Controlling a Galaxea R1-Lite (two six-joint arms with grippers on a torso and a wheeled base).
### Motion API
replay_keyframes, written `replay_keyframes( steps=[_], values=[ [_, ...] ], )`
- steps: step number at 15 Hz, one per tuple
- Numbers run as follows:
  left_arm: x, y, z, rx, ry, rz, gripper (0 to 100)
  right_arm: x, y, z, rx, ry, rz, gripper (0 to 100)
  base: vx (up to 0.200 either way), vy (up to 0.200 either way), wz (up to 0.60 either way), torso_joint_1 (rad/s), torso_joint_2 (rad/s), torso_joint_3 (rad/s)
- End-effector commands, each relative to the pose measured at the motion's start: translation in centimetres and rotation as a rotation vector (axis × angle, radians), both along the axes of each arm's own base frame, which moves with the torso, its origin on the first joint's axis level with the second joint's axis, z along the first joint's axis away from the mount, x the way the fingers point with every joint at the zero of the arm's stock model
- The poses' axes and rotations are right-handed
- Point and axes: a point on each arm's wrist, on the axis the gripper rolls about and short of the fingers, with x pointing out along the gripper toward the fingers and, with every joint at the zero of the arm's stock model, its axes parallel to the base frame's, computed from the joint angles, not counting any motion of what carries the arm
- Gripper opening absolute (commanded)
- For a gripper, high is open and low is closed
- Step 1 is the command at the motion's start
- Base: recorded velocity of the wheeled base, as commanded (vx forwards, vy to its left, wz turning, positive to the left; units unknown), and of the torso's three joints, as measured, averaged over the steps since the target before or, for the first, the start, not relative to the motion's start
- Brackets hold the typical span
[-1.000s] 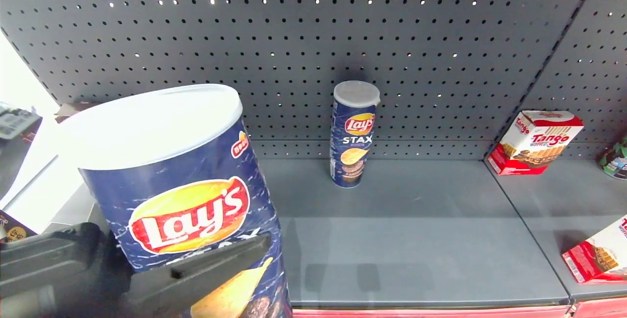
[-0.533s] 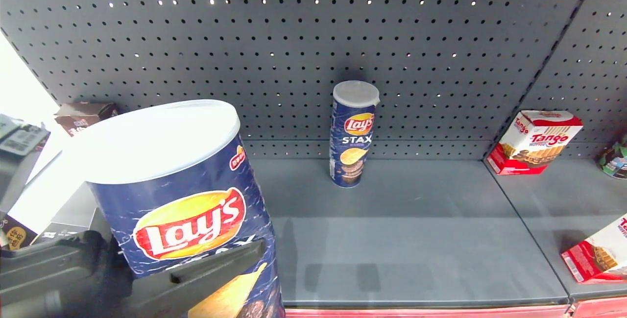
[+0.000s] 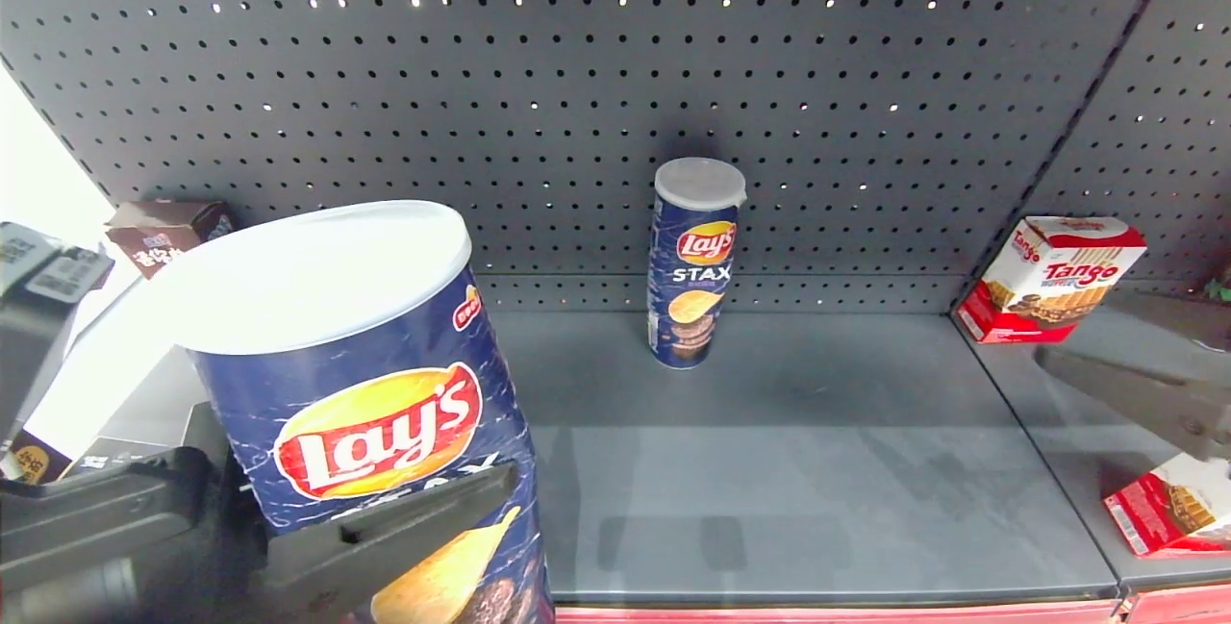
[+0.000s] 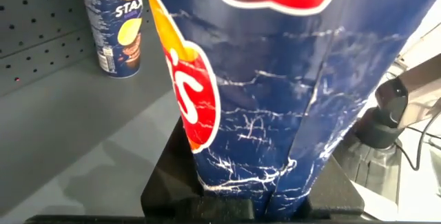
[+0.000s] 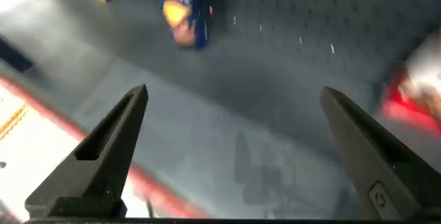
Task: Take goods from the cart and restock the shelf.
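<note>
left claw (image 3: 414, 509) pinching chip can (image 3: 356, 364) near shelf (image 3: 817, 470) front; right claw (image 5: 234, 92) spread; second can (image 3: 694, 263) upright at back.

A grey perforated back panel (image 3: 577, 76) rises behind the grey shelf (image 3: 817, 470), bright light (image 3: 29, 162) at left.

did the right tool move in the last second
Yes. The right tool has come in from the right, over the shelf between the back red box and the front red box; the standing can has not shifted.
</note>
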Motion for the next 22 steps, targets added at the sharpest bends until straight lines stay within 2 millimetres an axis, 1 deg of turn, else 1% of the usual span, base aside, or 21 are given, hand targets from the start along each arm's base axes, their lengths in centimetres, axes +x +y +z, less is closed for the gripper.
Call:
replay_keyframes(
  steps=[1,2,3,4,5,6,7,8,10,11,13,14,17,20,22],
  values=[
    [0.1,-0.1,0.2,-0.005,-0.003,0.001,0,5.5,2.3,-1.2,-0.032,0.061,0.051,100,0.000,0.000,0.00,0.000,0.00,0.000],
    [0.1,0.0,0.4,-0.011,-0.007,0.004,0,7.1,2.9,-1.8,-0.067,0.075,0.098,100,0.000,0.000,0.00,0.000,0.00,0.000],
    [0.2,0.0,0.4,-0.010,-0.006,0.009,0,7.6,3.2,-2.1,-0.082,0.077,0.118,100,0.000,0.000,0.00,0.000,0.00,0.000],
    [0.2,0.0,0.3,-0.009,-0.005,0.012,0,8.7,3.6,-2.5,-0.110,0.053,0.160,100,0.000,0.000,0.00,0.000,0.00,0.000],
    [0.2,0.0,0.3,-0.008,-0.003,0.012,0,9.8,4.1,-2.3,-0.111,0.027,0.192,100,0.000,0.000,0.00,0.000,0.00,0.000],
    [0.3,0.0,0.3,-0.007,-0.002,0.012,0,11.4,4.9,-1.6,-0.094,-0.015,0.262,100,0.000,0.000,0.00,0.000,0.00,0.000],
    [0.3,0.0,0.3,-0.007,-0.002,0.012,0,12.6,5.2,-1.1,-0.077,-0.046,0.343,100,0.000,0.000,0.00,0.000,0.00,0.000],
    [0.3,0.0,0.2,-0.006,-0.001,0.012,0,13.2,5.4,-1.0,-0.073,-0.053,0.364,100,0.000,0.000,0.00,0.000,0.00,0.000],
    [0.3,0.0,0.2,-0.005,0.002,0.010,0,15.9,6.3,-1.4,-0.070,-0.069,0.408,100,0.000,0.000,0.00,0.000,0.00,0.000],
    [0.2,0.0,0.3,-0.013,0.007,-0.017,0,16.8,6.6,-1.8,-0.060,-0.096,0.477,100,0.000,0.000,0.00,0.000,0.00,0.000],
    [0.2,-0.1,0.3,-0.019,0.017,-0.035,0,18.2,7.1,-2.9,-0.047,-0.137,0.587,100,0.000,0.000,0.00,0.000,0.00,0.000],
    [0.2,-0.1,0.3,-0.019,0.017,-0.035,0,18.9,7.3,-3.5,-0.044,-0.144,0.610,100,0.000,0.000,0.00,0.000,0.00,0.000],
    [0.2,-0.1,0.3,-0.023,0.023,-0.035,0,20.5,8.1,-3.9,-0.045,-0.175,0.634,100,0.000,0.000,0.00,0.000,0.00,0.000],
    [0.4,-0.2,0.2,-0.021,0.032,-0.036,0,21.5,8.7,-4.5,-0.047,-0.171,0.640,100,0.000,0.000,0.00,0.000,0.00,0.000],
    [0.5,-0.3,0.1,-0.017,0.036,-0.036,0,22.1,9.8,-5.3,-0.047,-0.155,0.661,100,0.000,0.000,0.00,0.000,0.00,0.000]
  ],
)
